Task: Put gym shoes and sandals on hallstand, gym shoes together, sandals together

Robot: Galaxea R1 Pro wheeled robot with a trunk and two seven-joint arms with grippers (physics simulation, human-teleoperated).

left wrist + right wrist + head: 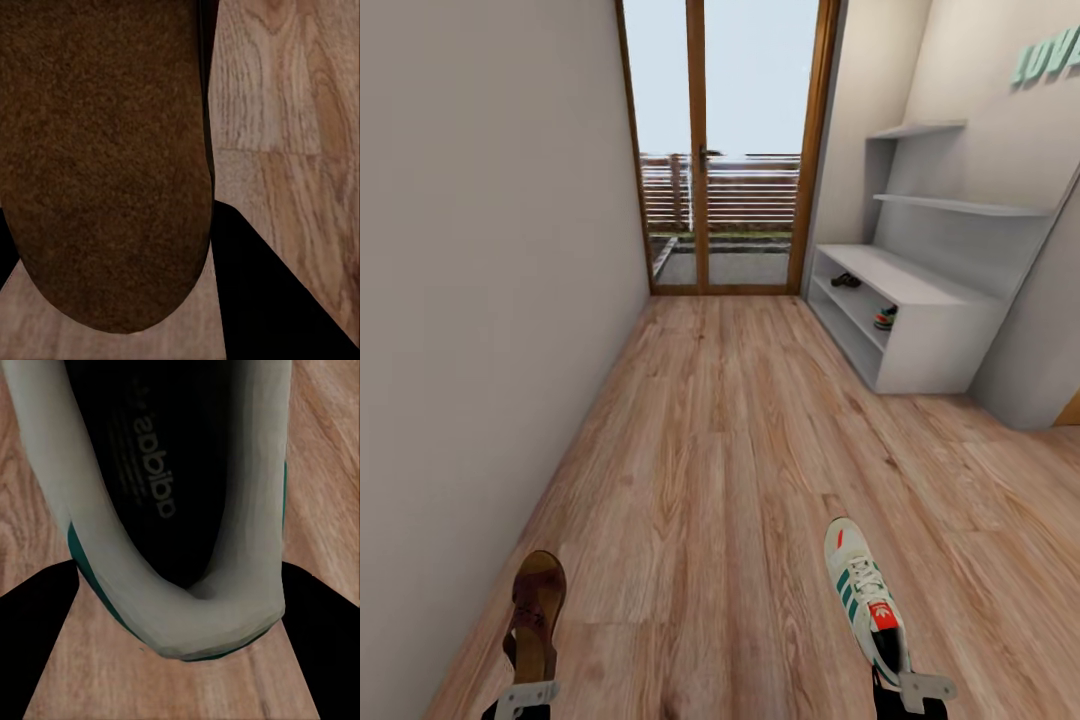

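Hallstand (920,290) beside open corridor floor (730,450)

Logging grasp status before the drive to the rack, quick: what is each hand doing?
Left hand: closed on a brown sandal.
Right hand: closed on a white gym shoe.

Open wood-plank floor (740,440) from 6 toward 12, nothing lying on it up to the glass door (725,150) at 12. Hemmed at 9 by a bare wall (480,300) along the whole left side. Blocked at 2 by the grey hallstand (945,350): top surface free, upper tier partly taken by a sandal (846,280) and a gym shoe, lower tier empty.
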